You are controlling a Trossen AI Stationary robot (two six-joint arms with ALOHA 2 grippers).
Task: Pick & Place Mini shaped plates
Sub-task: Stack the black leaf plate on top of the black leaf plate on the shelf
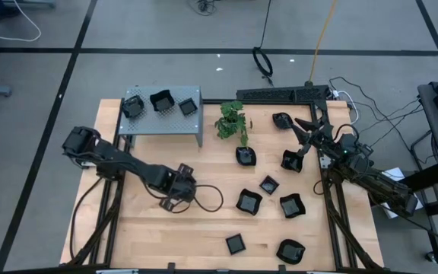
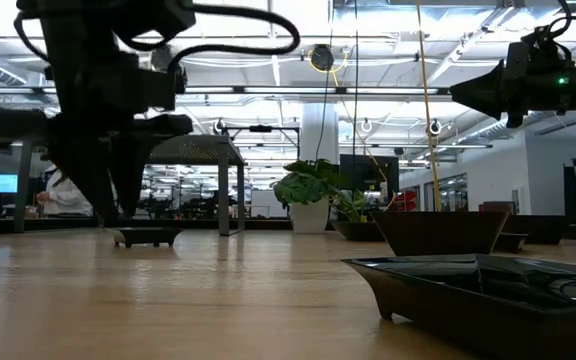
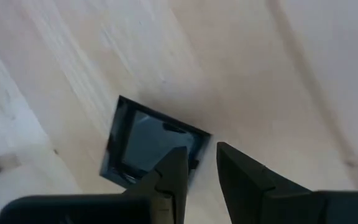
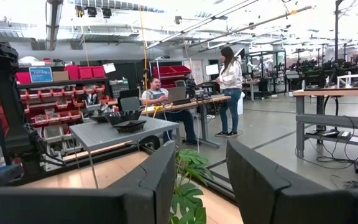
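We see a table [image 1: 150, 228] of pale wood with a fine straight grain. The mini shaped plates [image 1: 249, 202] on it are glossy black; the one in the left wrist view [image 3: 148, 143] reflects a grey-blue light inside. The shelf [image 1: 162, 114] is grey metal with a pattern of small holes. The potted plant [image 1: 234, 122] has green leaves. Both arms are dark, almost black. Behind the table, a cable [image 1: 322, 38] is yellow, and the bins [image 4: 82, 71] in the room are red.
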